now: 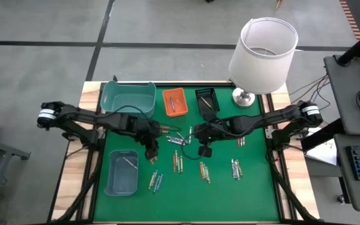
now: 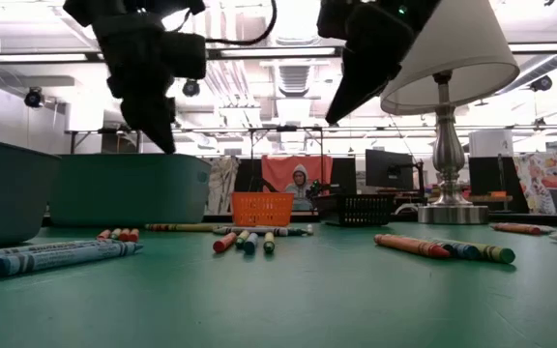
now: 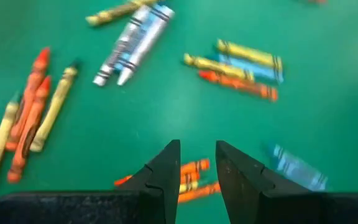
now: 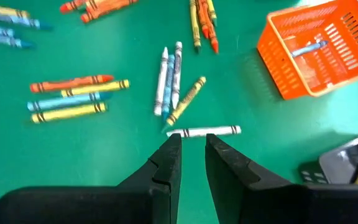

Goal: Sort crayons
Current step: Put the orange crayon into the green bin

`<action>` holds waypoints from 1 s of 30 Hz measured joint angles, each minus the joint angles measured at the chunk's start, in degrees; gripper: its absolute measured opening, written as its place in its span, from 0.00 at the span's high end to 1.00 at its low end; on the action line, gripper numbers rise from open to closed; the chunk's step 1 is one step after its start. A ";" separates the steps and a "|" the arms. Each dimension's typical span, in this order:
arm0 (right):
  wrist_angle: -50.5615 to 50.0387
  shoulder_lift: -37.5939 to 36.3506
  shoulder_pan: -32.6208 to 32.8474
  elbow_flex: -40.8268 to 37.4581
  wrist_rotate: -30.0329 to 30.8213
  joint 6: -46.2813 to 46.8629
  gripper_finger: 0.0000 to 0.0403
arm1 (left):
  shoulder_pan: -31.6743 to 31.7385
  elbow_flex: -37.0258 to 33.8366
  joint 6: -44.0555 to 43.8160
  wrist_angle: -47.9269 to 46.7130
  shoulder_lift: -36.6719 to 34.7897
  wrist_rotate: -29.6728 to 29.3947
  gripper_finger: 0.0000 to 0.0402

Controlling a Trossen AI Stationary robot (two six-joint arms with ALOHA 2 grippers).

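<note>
High view: crayons (image 1: 179, 161) scattered on green mat (image 1: 255, 194) (lamp (image 1: 262, 50) behind).

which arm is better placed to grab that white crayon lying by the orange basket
Right. The right gripper hangs just short of the white crayon, fingers slightly apart and empty. The left gripper hovers over orange crayons elsewhere.

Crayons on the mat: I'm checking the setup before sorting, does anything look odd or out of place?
Nothing damaged. The thin multicoloured crayons lie scattered in loose clusters across the green mat. The odd item is a white-shaded table lamp at its far right corner. Left gripper and right gripper hover open above.
</note>
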 joint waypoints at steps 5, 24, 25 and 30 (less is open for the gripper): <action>2.94 -0.94 -0.02 -2.93 0.00 -0.97 0.84 | -1.32 0.00 14.10 -0.56 0.17 0.05 0.79; 16.20 -6.81 0.00 -13.14 -0.02 3.27 0.84 | -1.69 0.17 31.07 -0.32 10.69 -1.05 0.70; 16.11 -6.83 0.00 -13.28 -0.05 3.81 0.84 | -1.69 0.17 31.42 -0.34 11.47 -1.03 0.69; 16.22 -6.44 0.00 -13.31 -0.07 5.80 0.84 | -1.69 0.20 33.44 -0.49 14.05 -1.05 0.69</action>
